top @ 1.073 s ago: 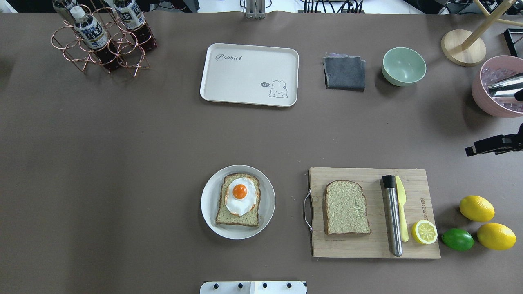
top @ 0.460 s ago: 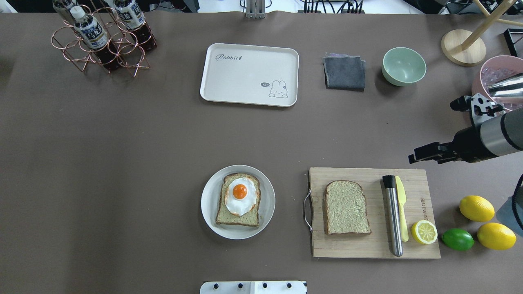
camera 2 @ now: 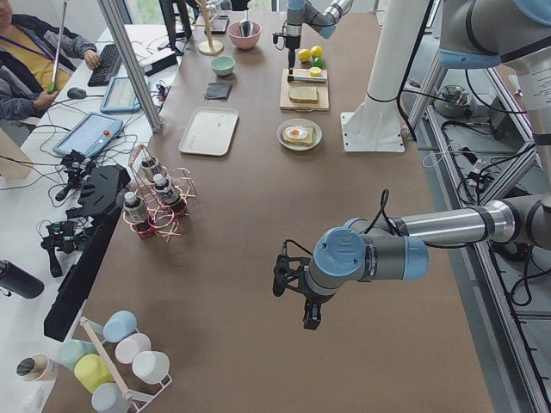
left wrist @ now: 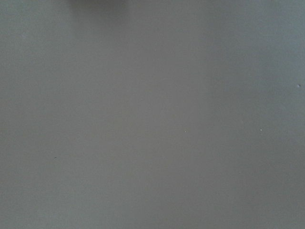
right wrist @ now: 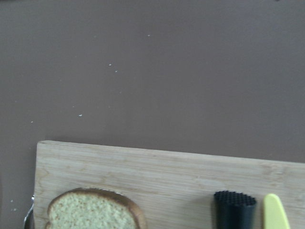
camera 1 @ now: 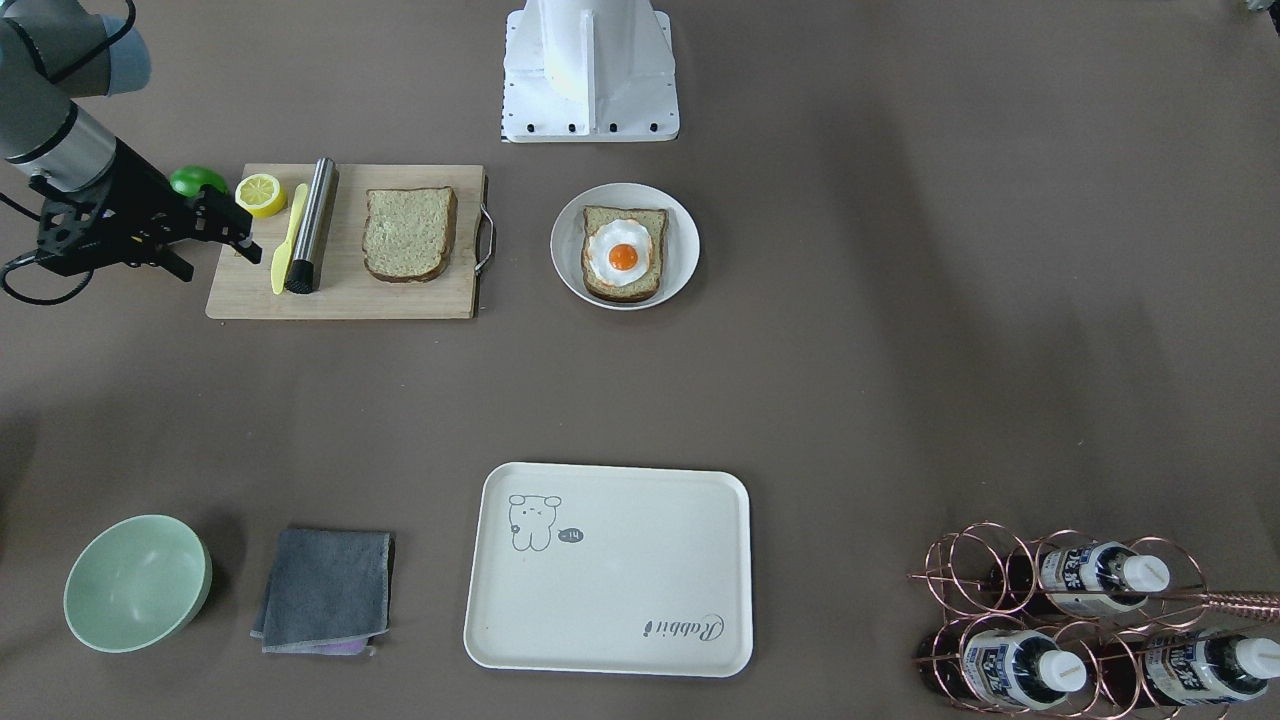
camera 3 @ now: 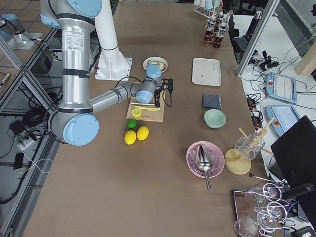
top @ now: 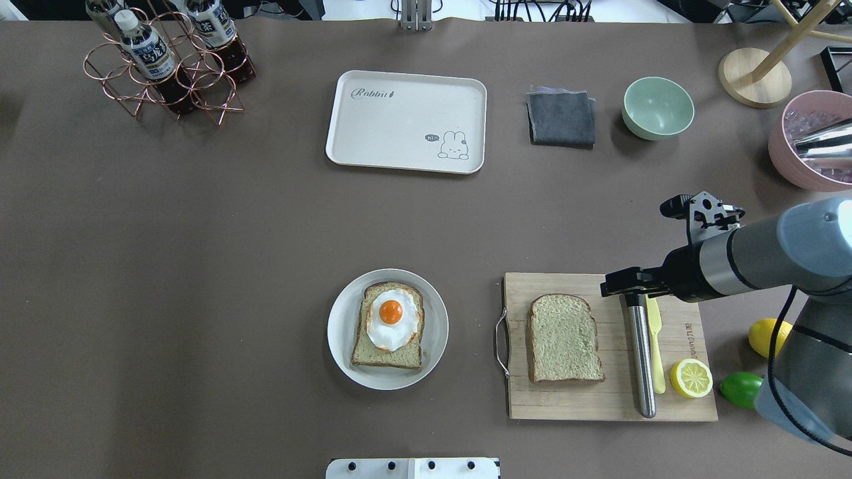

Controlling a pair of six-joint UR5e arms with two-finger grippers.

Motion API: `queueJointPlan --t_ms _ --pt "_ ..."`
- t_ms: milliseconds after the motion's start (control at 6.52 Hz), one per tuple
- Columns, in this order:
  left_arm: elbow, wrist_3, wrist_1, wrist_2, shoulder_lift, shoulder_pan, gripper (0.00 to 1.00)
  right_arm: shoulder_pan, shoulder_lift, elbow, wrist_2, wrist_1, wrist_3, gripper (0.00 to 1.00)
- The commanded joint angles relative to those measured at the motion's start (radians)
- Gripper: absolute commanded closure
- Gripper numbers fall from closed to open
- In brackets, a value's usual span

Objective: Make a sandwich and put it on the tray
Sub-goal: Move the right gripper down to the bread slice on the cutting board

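Both: spread cannot be told | right claw (top: 609, 286) over cutting board (top: 599, 402) edge | left claw (camera 2: 305, 303) above table (top: 200, 266)

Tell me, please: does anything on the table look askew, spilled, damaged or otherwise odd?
Nothing stands out. The plain bread slice lies flat on the cutting board, the egg sits on the other slice on the plate, and the tray holds nothing. No spill or damage shows.
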Motion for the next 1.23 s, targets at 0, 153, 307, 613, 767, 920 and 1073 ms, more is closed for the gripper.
queueJointPlan --t_ms 0,153,307,613,767,920,1073 --pt "0.001 -0.002 0.002 0.0 -0.014 0.0 0.02 -0.141 0.032 0.003 -0.132 0.001 0.116 0.08" --pt "0.001 -0.002 0.002 0.0 -0.021 0.0 0.02 -0.169 0.027 0.015 -0.143 0.001 0.136 0.08" --pt "0.001 -0.002 0.002 0.0 -0.023 -0.002 0.02 -0.182 0.023 0.015 -0.147 0.001 0.156 0.1" --pt "0.001 -0.002 0.002 0.0 -0.023 0.0 0.02 -0.191 -0.005 0.018 -0.147 0.001 0.158 0.15" --pt "-0.002 -0.002 0.002 0.0 -0.021 -0.002 0.02 -0.196 0.001 0.014 -0.147 0.001 0.164 0.21" --pt "-0.002 0.0 0.002 0.0 -0.021 -0.002 0.02 -0.203 0.01 -0.001 -0.145 0.001 0.168 0.25" --pt "-0.01 0.0 0.002 0.002 -0.02 -0.003 0.02 -0.203 0.009 -0.001 -0.144 0.001 0.168 0.29"
